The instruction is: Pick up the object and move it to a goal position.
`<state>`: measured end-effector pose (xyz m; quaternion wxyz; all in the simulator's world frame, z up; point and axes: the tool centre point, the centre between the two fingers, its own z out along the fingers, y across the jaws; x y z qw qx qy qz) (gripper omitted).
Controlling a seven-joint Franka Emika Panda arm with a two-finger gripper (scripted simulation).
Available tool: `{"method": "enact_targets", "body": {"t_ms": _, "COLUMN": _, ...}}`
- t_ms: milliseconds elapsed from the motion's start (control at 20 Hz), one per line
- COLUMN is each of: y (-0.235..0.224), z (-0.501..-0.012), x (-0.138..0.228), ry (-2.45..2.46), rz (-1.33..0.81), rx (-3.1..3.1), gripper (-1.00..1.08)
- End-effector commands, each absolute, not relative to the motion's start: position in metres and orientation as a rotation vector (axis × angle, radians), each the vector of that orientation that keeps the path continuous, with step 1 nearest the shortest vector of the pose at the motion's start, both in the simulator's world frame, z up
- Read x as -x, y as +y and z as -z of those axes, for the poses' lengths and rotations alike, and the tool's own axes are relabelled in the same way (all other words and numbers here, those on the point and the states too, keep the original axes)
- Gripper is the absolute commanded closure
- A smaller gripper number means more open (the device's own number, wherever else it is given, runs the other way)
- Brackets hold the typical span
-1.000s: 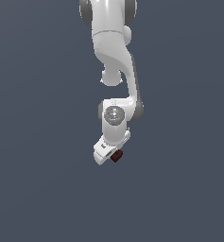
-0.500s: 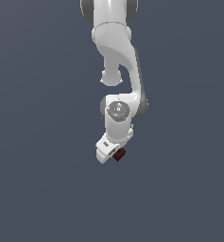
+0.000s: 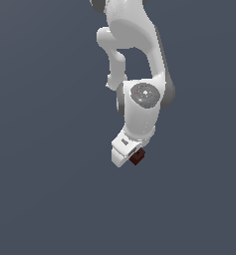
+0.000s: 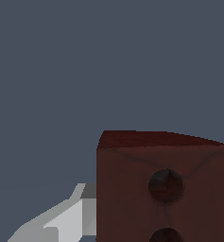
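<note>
Reddish-brown block (image 3: 137, 157) sits at gripper (image 3: 131, 158) tip, 5 o'clock of wrist joint. One finger (image 4: 61, 220) touches block; jaw state: cannot tell (second finger hidden). Risk: off-centre hold, block slips during transfer.

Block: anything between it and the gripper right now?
Nothing visible. The dark red block sits right at the tip of the white gripper, and in the wrist view it fills the lower right of the frame beside one finger. Whether the jaws are clamped can't be told.
</note>
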<state>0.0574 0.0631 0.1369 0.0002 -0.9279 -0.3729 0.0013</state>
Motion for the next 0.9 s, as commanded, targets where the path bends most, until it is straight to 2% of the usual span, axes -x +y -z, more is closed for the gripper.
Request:
{"method": "enact_targets", "body": {"t_ms": 0, "y": 0.076, "z": -0.164, "x": -0.061, "ry": -1.172, "rz": -0.001, "rx": 2.915, "gripper": 1.08}}
{"method": "enact_targets", "body": {"t_ms": 500, "y": 0.125, "z": -0.265, "x": -0.078, "ry": -1.172, "rz": -0.001, "rx": 2.915, "gripper": 1.08}}
{"method": "enact_targets", "body": {"t_ms": 850, "y": 0.149, "z": -0.317, "x": -0.088, "ry": -1.170, "rz": 0.000, "rx": 2.915, "gripper": 1.08}}
